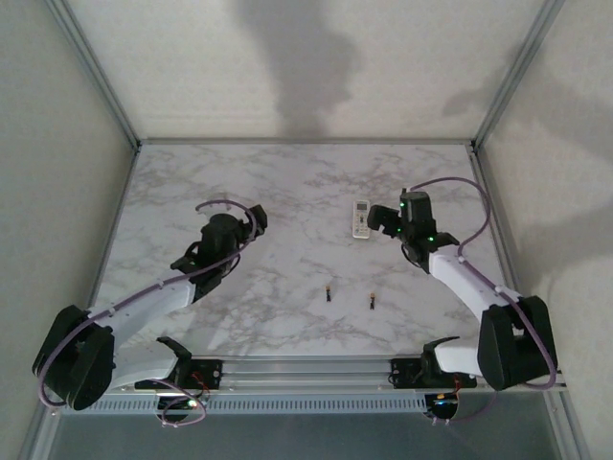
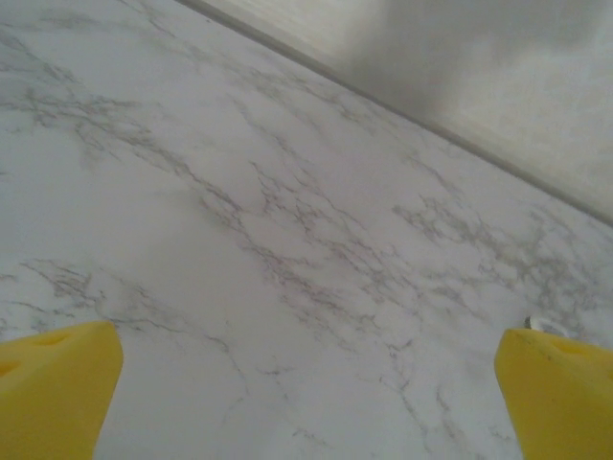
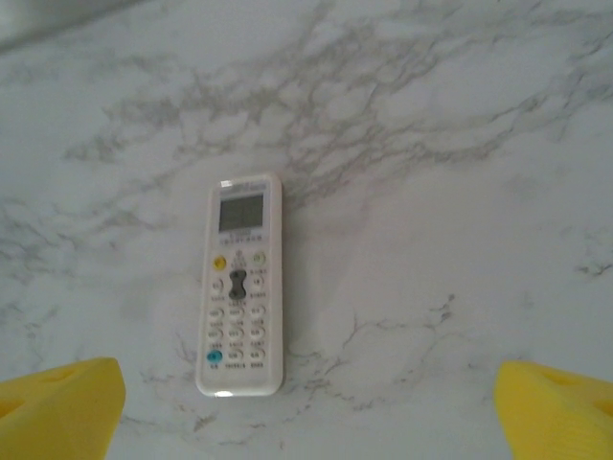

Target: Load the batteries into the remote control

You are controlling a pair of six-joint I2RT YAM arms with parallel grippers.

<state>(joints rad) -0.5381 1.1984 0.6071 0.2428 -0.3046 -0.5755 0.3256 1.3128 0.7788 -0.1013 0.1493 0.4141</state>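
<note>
Both are wide open and empty: the right gripper (image 3: 306,410) hovers above the face-up remote control (image 3: 241,286), probably to flip it; the left gripper (image 2: 306,398) is moving.

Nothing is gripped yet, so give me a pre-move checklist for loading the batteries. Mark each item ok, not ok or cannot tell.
1. Right hand open and empty: ok.
2. Left hand open and empty: ok.
3. White rectangular plastic remote control ahead of right hand, untouched: ok.
4. Remote's back accessible: not ok, it lies buttons up.
5. Two small dark cylindrical batteries free on the marble table, apart: ok.
6. Battery tip direction: cannot tell, too small.
</note>
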